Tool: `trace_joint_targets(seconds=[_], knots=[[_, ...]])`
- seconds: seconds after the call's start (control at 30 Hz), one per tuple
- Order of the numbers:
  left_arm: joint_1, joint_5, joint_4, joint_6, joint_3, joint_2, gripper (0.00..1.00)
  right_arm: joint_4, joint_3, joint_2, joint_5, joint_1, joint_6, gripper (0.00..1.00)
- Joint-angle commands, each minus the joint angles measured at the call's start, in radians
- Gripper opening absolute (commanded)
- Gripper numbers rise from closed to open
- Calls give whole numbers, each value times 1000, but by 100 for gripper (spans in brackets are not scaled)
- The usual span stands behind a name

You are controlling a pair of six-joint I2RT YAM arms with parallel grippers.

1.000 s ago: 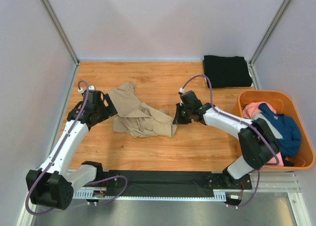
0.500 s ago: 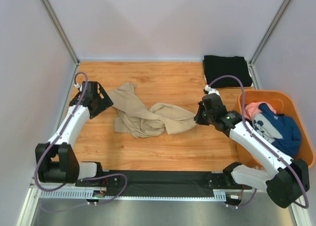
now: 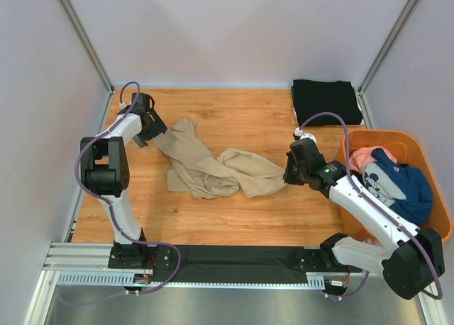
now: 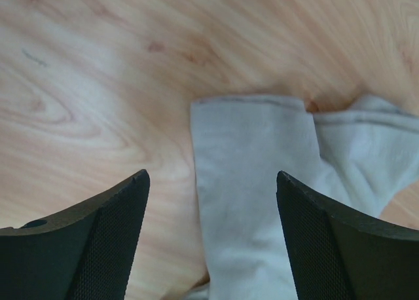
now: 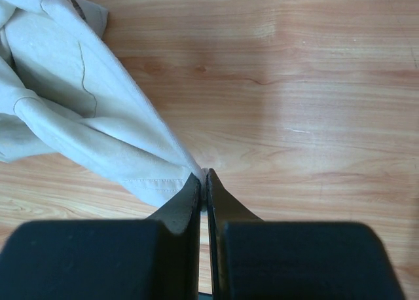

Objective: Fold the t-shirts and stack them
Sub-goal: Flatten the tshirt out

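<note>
Note that the tan t-shirt (image 3: 213, 170) lies bunched on the tabletop (image 3: 234, 119), its long axis running diagonally from far-left to near-right between the two claws. The right claw (image 3: 287, 172) is fully closed, and the right wrist view shows a hem corner pinched between its tips (image 5: 203, 177); the rest of the cloth trails away to that claw's left. The left claw (image 3: 157, 132) is wide open and holds nothing. In its wrist view, a flat sleeve or corner end of the shirt (image 4: 252, 182) lies directly below the gap between the jaws, slightly toward the right finger. Whether the tips touch the cloth cannot be told. Treat the left arm as the nearer one for this far-left end; the next move likely calls for lowering and closing there. Observe that the side wall (image 3: 85, 55) stands near the left claw, so room to spread is mainly toward the bare centre and near strip. Keep clear of the folded black t-shirt (image 3: 326, 102) at the far right and the orange tub (image 3: 386, 132) holding the pink t-shirt (image 3: 362, 157) and blue t-shirt (image 3: 408, 186).
</note>
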Motion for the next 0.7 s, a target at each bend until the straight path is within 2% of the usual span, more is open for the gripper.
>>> trace_joint_targets(seconds=[0.0,0.2,0.4,0.43,0.67], knots=[[21,-11,-8,7,77,67,84,-11,40,-10,29,-12,-39,0],[21,5,-4,-13,111,157,73,-11,59,10,-8,-50,-59,0],[24,58,-5,-7,179,213,51,0,57,16,-45,-90,-67,0],[24,62,-7,-5,180,219,44,1,56,18,-53,-93,-67,0],[24,92,53,17,121,173,28,4,46,3,-128,-197,-111,0]])
